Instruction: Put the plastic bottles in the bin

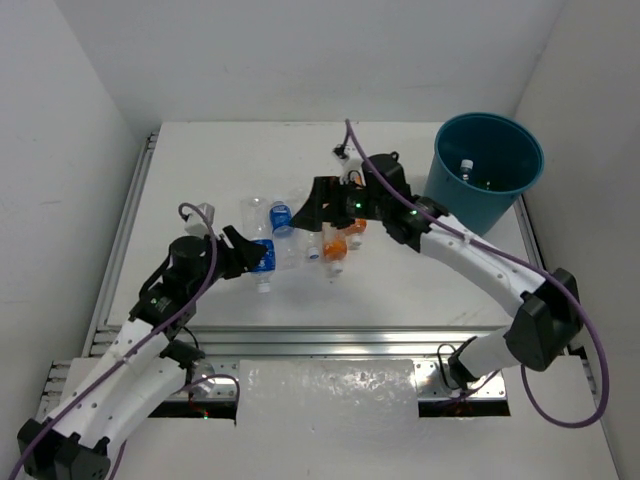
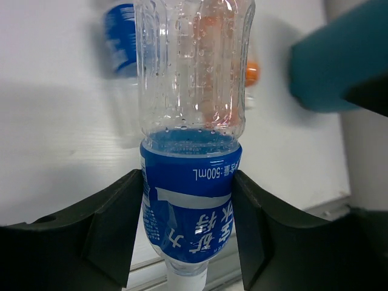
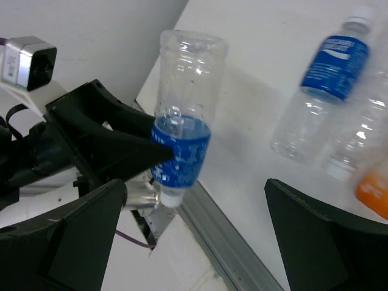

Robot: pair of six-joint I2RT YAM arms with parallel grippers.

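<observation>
Progress of the clearing task, in three views.

**Top view.** The bin (image 1: 468,213) stands at the far right of the table (image 1: 200,170). One white-capped bottle (image 1: 465,166) lies inside it. A green speck beside that bottle may be another, but it is too small to tell. Several bottles lie clustered at mid-table, among them an orange bottle (image 1: 335,245) and a blue-label bottle (image 1: 281,218). The left gripper (image 1: 250,256) pinches the held bottle (image 1: 264,260) at the near side of the cluster, well apart from the bin. The right gripper (image 1: 318,205) hovers over the far side of the cluster.

**Left wrist view.** The fingers (image 2: 109,230) press on the blue label of the held bottle (image 2: 191,206) from both sides, with the neck towards the bottom of the view. Droplets cling inside its clear wall. The bin (image 2: 327,66) shows as a teal blur at upper right.

**Right wrist view.** The right gripper (image 3: 194,188) is spread wide and grips nothing. The held bottle (image 3: 182,130) tilts cap-down near the table's edge; it is clear of the surface. The blue-label bottle (image 3: 324,73) and the orange bottle (image 3: 376,188) lie on the table.

**Stage, as judged.** The task is at an early stage. One bottle, perhaps two, is binned and one is in hand. The cluster is not yet moved.
</observation>
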